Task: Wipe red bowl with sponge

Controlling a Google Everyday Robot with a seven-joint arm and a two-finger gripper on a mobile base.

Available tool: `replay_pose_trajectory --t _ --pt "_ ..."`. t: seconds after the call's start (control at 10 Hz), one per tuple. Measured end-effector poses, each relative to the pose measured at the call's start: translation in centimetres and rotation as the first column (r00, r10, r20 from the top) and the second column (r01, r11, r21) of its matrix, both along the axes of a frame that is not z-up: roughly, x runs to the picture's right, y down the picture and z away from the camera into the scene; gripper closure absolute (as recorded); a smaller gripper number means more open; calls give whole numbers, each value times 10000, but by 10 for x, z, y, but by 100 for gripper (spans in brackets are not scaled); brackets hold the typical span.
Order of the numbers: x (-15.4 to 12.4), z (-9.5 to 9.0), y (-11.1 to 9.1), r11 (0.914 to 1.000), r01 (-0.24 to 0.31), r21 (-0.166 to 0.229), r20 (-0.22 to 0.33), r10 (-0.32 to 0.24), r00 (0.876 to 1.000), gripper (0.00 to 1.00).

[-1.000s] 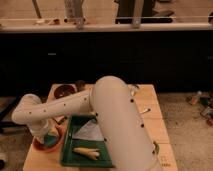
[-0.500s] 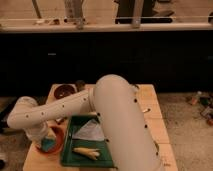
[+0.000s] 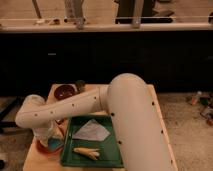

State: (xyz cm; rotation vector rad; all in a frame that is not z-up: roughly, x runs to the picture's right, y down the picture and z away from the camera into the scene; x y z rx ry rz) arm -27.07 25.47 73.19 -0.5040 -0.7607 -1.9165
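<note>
The red bowl (image 3: pixel 44 148) sits at the front left corner of the wooden table, mostly covered by my arm. My gripper (image 3: pixel 48 134) hangs from the white forearm, pointing down into the bowl. A small teal patch at its tip, the sponge (image 3: pixel 55 144), lies against the inside of the bowl. The wrist hides how the sponge is held.
A green tray (image 3: pixel 112 150) lies right of the bowl, holding a pale cloth (image 3: pixel 92 131) and a yellowish curved vegetable (image 3: pixel 86 152). A small dark maroon bowl (image 3: pixel 65 92) and a dark cup (image 3: pixel 80 85) stand at the table's back. My white arm (image 3: pixel 130 115) spans the table's right side.
The forearm and elbow have shifted slightly right, and higher over the red bowl. The gripper stays in the bowl. Tray and maroon bowl have not moved.
</note>
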Motion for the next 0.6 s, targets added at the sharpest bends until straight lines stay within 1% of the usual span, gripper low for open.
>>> replay_pose_trajectory --t 0.1,0.3,0.4,0.5,0.6 --pt "3 0 -4 9999 -156 6 3 156 9999 100" --pt "-1 -4 -6 9999 -158 6 200 157 9997 100" --pt "-1 -4 -6 9999 -155 5 211 154 9997 99" --pt "-1 -4 -6 9999 -156 5 208 156 9997 93" --pt "-1 -4 -6 9999 -152 4 213 151 9997 83"
